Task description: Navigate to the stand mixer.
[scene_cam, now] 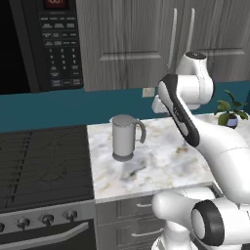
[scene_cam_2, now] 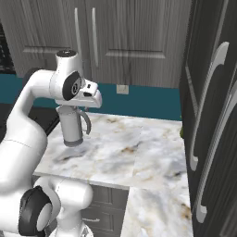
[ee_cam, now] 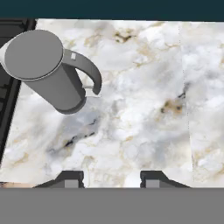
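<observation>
The stand mixer is out of view. My gripper (ee_cam: 111, 179) hangs above the marble counter (ee_cam: 140, 113), open, with nothing between its two dark fingertips (ee_cam: 70, 178). The white hand (scene_cam_2: 90, 97) is held high over the counter's left part, well away from the teal back wall. A grey metal jug (ee_cam: 43, 70) with a lid and a curved handle stands upright on the counter below and to the left of the gripper, apart from it.
The jug (scene_cam: 124, 137) stands near a black stove (scene_cam: 44, 166) with a microwave (scene_cam: 49, 44) above it. A small potted plant (scene_cam: 229, 110) sits at the counter's far right. A tall dark cabinet (scene_cam_2: 213, 115) closes off the right side. Grey wall cupboards (scene_cam_2: 115, 37) hang above.
</observation>
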Tool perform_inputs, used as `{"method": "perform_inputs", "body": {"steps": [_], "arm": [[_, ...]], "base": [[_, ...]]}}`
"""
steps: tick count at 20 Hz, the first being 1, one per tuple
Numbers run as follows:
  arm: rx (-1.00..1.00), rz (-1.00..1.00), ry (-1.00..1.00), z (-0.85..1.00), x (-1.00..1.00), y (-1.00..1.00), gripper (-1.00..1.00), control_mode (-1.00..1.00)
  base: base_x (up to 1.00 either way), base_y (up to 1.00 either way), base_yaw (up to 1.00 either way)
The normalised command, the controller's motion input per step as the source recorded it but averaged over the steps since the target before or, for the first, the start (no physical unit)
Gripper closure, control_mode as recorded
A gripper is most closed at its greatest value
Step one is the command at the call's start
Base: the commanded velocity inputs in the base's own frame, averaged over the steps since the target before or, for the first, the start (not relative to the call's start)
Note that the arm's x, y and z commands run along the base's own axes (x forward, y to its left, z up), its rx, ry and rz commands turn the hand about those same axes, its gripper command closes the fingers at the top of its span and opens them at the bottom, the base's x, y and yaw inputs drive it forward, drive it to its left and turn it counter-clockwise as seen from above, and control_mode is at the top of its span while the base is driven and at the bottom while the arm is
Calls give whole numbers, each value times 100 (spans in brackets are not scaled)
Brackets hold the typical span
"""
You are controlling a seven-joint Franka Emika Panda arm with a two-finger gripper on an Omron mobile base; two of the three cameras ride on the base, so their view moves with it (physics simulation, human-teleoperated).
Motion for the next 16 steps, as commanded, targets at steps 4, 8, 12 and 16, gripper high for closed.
{"method": "perform_inputs", "body": {"steps": [4, 8, 12, 16], "arm": [[0, 0, 0, 0, -59, 0, -100, -100], [0, 0, -2, 0, -98, 0, -100, -100], [0, -1, -2, 0, -100, 0, -100, -100], [0, -3, -6, 2, -89, 0, -100, -100]], "base": [[0, 0, 0], [0, 0, 0], [0, 0, 0], [0, 0, 0]]}}
